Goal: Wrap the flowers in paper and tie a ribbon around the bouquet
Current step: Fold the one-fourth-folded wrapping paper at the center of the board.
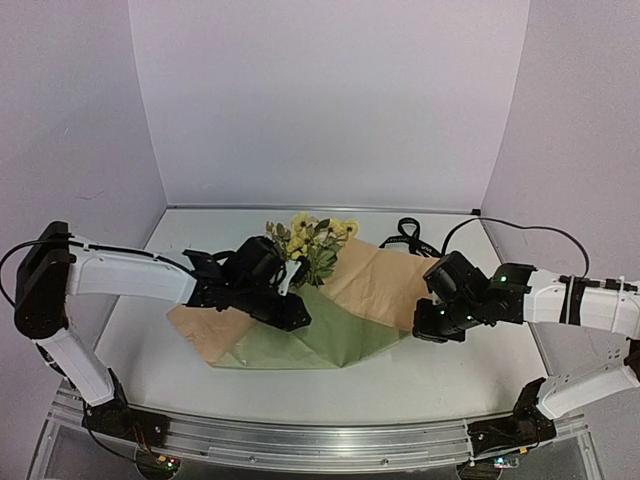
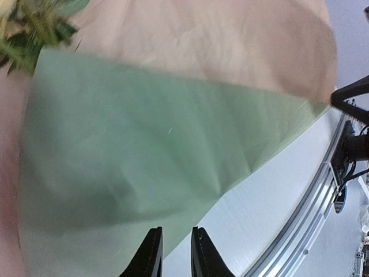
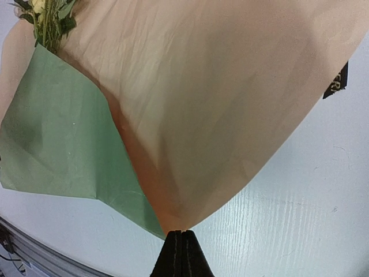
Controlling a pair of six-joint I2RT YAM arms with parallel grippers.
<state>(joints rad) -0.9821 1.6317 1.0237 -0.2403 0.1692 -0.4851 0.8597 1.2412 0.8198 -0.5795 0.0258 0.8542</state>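
Nearest the arms, the paper point(image 1: 345, 335) lies on the table point(image 1: 450, 375) with one olive flap folded over the stems and its tan underside bare elsewhere: wrapping looks begun, not finished. The right gripper point(image 3: 182, 234) is pinched closed on a tan corner; the left gripper point(image 2: 176, 231) hovers over the green flap, fingers slightly apart, holding nothing. Beyond, the flowers point(image 1: 315, 238) poke out. Farthest, the ribbon point(image 1: 408, 238) lies untied
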